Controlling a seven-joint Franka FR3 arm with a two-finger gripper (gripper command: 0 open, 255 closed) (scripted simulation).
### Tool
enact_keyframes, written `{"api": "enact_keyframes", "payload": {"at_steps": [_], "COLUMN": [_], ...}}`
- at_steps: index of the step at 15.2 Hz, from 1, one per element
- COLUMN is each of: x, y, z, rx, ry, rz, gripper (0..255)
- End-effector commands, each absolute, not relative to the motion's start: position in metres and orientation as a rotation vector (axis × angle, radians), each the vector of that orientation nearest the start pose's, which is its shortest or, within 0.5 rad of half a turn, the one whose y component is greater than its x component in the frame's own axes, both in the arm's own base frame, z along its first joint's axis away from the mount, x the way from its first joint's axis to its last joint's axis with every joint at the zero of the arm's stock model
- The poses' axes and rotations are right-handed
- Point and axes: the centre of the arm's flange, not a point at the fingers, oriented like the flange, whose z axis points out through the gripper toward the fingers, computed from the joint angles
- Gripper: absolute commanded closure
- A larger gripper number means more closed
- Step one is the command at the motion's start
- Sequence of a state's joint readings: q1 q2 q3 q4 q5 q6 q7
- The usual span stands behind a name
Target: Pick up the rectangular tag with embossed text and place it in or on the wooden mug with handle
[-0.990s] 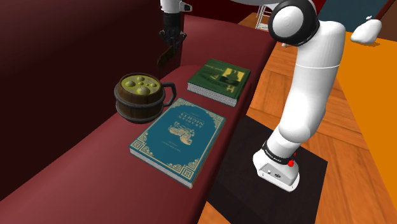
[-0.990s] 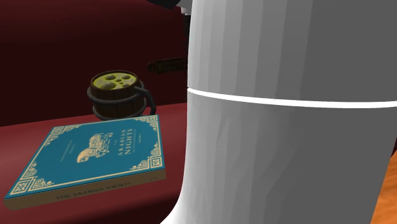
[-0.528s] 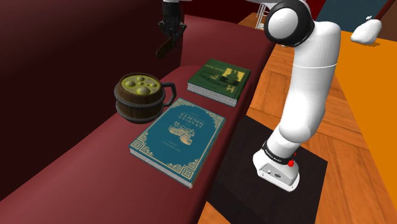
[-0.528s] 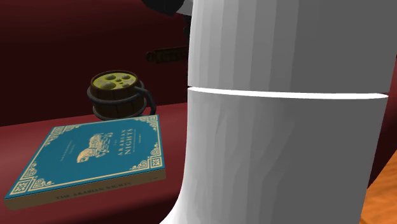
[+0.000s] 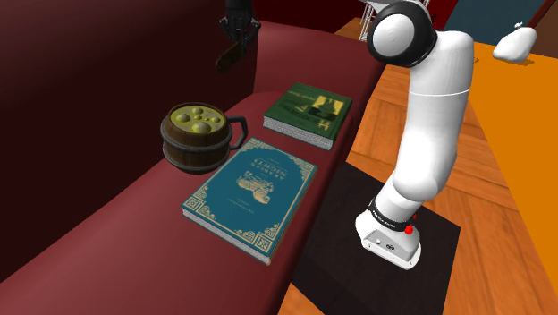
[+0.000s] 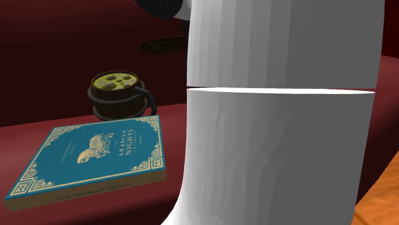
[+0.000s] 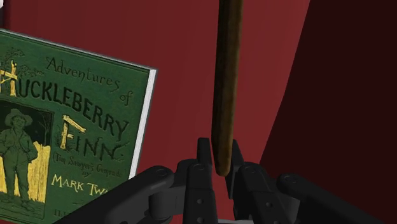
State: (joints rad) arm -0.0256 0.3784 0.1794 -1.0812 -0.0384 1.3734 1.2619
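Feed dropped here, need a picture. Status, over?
Tool shut on tag. Tag in air, short of mug. Mug's top holds yellow-green lumps; path looks open.

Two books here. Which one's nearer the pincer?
The green Huckleberry Finn book; it shows close by the pincer in the wrist view. The teal Arabian Nights book lies farther off.

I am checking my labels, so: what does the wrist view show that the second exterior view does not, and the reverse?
Wrist view: the green Huckleberry Finn book and how the end effector clasps the tag by its end. Second exterior view: the blue Arabian Nights book, the wooden mug and the white arm. Both: the brown tag and the dark red seat.
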Motion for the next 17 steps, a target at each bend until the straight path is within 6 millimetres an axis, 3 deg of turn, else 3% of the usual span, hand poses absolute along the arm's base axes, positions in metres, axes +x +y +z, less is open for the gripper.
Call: {"api": "enact_keyframes", "payload": {"at_steps": [1,12,17], "x": [0.627,0.563,0.563], "y": [0.090,0.219,0.219], "z": [0.609,0.608,0.581], "rx": [-2.683,-2.683,-2.683], "ry": [1.689,1.689,1.689], "rz": [0.127,0.127,0.127], "gripper": [255,255,255]}}
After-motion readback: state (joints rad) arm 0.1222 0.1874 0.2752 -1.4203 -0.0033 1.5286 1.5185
